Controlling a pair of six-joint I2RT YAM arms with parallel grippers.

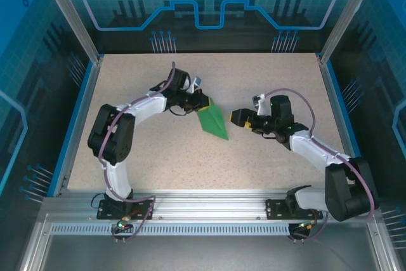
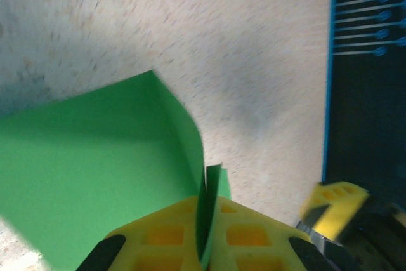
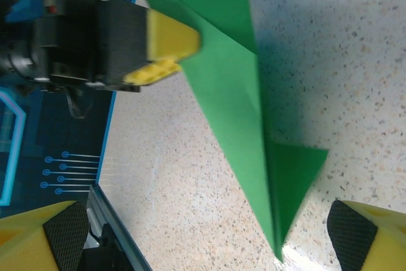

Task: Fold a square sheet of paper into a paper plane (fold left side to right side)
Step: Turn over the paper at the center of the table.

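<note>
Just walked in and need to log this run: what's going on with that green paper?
Two robot arms are folding a green paper into a plane on the table. The paper is already creased into a narrow, pointed shape. The left gripper is shut on its wide end. The right gripper hangs open beside the pointed end, not touching it.

A: How does the green paper plane (image 1: pixel 214 122) look?
B: Slim creased dart, mid-surface (image 1: pixel 266 80), tip pointing near-right, wide end pinched in the left tool (image 1: pixel 204 102)
</note>
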